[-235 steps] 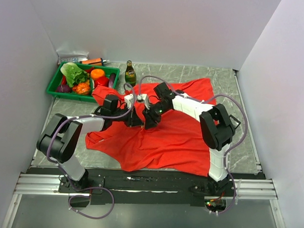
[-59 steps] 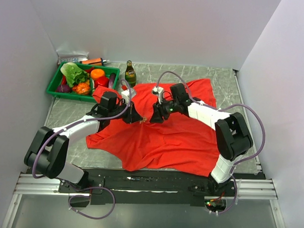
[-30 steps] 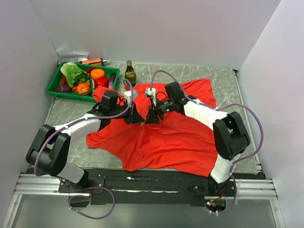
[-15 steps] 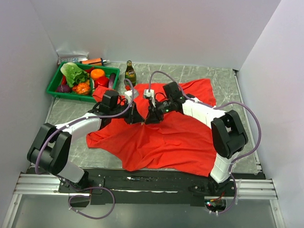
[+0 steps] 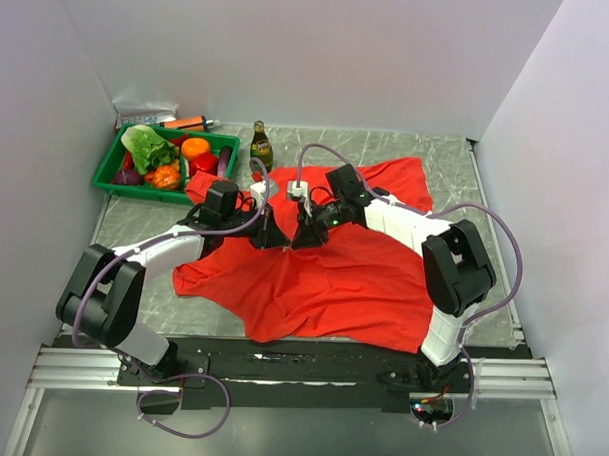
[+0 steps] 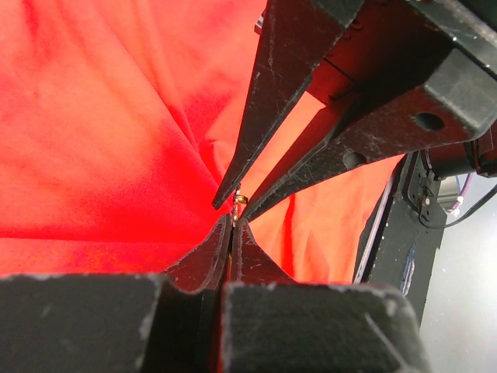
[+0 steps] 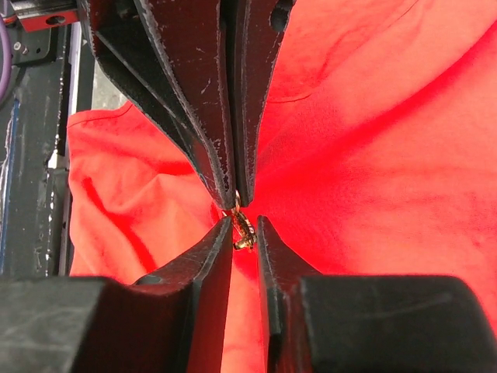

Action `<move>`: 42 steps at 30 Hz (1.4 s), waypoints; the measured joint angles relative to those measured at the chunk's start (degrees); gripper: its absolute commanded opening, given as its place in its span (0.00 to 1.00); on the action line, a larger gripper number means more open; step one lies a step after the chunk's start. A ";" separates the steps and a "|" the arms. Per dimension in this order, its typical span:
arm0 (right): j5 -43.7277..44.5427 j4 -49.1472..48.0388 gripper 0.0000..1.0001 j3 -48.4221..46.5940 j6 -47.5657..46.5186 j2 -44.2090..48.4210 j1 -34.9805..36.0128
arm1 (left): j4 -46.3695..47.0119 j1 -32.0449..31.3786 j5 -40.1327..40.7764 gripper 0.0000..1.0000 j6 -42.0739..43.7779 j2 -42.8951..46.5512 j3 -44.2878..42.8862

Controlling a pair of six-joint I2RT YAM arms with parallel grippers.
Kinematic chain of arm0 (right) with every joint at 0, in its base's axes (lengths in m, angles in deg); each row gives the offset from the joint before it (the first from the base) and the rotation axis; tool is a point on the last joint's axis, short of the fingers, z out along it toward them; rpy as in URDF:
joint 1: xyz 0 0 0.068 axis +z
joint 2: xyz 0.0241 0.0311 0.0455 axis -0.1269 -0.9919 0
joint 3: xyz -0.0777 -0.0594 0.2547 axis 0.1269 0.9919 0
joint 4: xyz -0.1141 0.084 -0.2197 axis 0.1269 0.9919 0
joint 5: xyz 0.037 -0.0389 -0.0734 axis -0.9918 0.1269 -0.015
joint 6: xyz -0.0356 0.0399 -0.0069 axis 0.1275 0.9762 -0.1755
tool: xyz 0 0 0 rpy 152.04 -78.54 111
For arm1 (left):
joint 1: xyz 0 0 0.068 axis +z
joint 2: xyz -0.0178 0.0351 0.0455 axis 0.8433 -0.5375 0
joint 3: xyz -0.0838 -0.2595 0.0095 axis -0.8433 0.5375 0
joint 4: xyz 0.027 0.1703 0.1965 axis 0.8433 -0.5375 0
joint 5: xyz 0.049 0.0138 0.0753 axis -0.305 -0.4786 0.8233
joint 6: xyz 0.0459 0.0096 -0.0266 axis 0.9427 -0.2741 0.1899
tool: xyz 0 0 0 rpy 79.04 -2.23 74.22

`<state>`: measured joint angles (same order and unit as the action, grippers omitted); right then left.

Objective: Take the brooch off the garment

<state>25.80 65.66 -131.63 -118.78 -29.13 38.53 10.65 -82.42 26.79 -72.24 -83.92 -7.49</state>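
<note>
Right wrist shows the right gripper (image 7: pixel 245 226) a little apart around the brooch (image 7: pixel 242 232); the left gripper (image 6: pixel 233 226) pinches the garment (image 7: pixel 373 155) tight. Squeeze the brooch, then pull slowly.

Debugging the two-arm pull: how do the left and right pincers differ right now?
Jaws: the left pincer is pressed shut; the right pincer has a narrow gap.
Contents: the left pincer seems to pinch the bright red fabric garment, whose folds converge on its tips; the right pincer straddles the tiny gold brooch.
Shared: both are black and tapered, with tips meeting nose to nose at the brooch.
</note>
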 measured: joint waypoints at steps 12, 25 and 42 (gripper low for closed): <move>2.27 -3.72 0.17 0.57 4.13 -0.15 0.35 | 0.02 1.40 -1.57 0.01 -1.11 -1.66 -0.94; 14.95 -9.90 0.29 2.67 29.90 2.99 1.57 | 3.39 3.65 -3.67 0.01 -6.19 -4.76 -2.16; 6.51 -9.94 0.47 1.97 30.08 7.63 -6.14 | 0.26 3.23 -2.99 0.01 -4.13 -4.76 -3.61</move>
<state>32.32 55.71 -129.67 -88.71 -21.50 32.39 10.91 -79.18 23.80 -76.37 -88.68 -11.10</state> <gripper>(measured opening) 0.462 0.021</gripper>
